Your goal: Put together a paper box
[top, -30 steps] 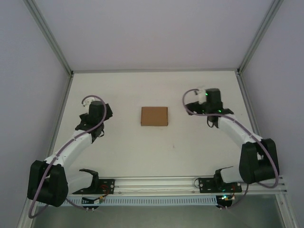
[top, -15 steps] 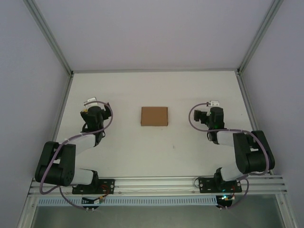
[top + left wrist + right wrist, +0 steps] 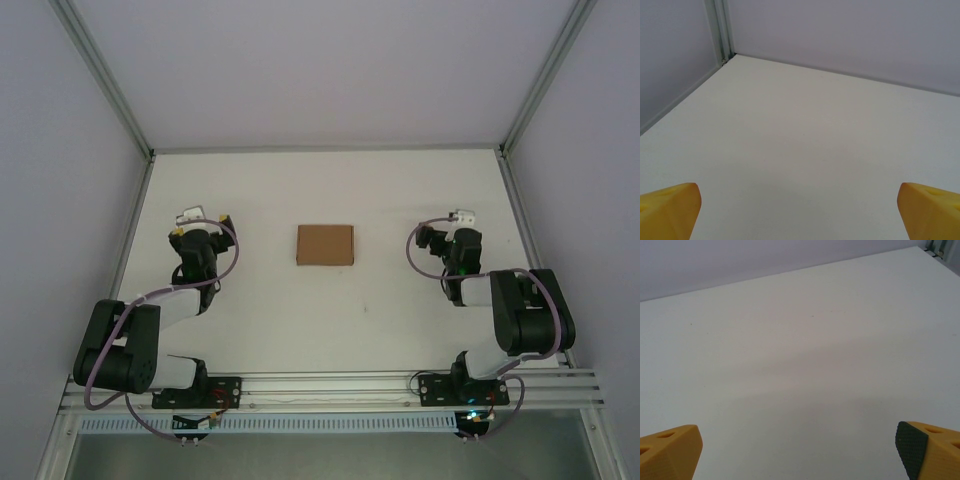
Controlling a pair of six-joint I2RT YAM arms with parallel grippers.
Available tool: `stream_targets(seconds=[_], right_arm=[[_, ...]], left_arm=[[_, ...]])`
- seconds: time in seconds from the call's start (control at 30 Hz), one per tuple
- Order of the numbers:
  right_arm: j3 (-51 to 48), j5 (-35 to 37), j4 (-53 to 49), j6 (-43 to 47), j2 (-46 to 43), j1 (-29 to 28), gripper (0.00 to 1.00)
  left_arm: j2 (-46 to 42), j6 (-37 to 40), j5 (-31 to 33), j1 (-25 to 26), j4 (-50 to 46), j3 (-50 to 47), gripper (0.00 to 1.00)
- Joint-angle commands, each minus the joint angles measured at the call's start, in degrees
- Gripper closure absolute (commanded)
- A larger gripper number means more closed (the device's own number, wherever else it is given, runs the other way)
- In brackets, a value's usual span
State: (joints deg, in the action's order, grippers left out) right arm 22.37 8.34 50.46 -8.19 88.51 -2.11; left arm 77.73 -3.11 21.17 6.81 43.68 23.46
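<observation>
So here's the setup: the plain brown cardboard paper box (image 3: 325,245) sits flat on the white table (image 3: 330,330), roughly mid-table and squared up to the edges. From above it's just a small brown rectangle, and I can't tell if it's a folded box or a flat sheet. Nothing's touching it.

The arms are folded back on either side, well apart from it. The left gripper (image 3: 800,212) is spread wide, with its yellow fingertips (image 3: 670,207) in the bottom corners of the wrist view over bare table. Same deal with the right gripper (image 3: 800,452): jaws wide apart, nothing between them.
</observation>
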Motion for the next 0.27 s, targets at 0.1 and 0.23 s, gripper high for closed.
stream_targets(seconds=[0.1,0.23], right_arm=[[-0.2,-0.8,2.5,-0.8,0.4,-0.1,0.0],[-0.3,-0.8,2.5,-0.8,0.3,-0.1,0.0]], left_arm=[[0.2,1.2,-2.3,-0.6,0.6,1.6,0.0],[0.9,0.5,-3.3,-0.6,2.5,1.6,0.0]])
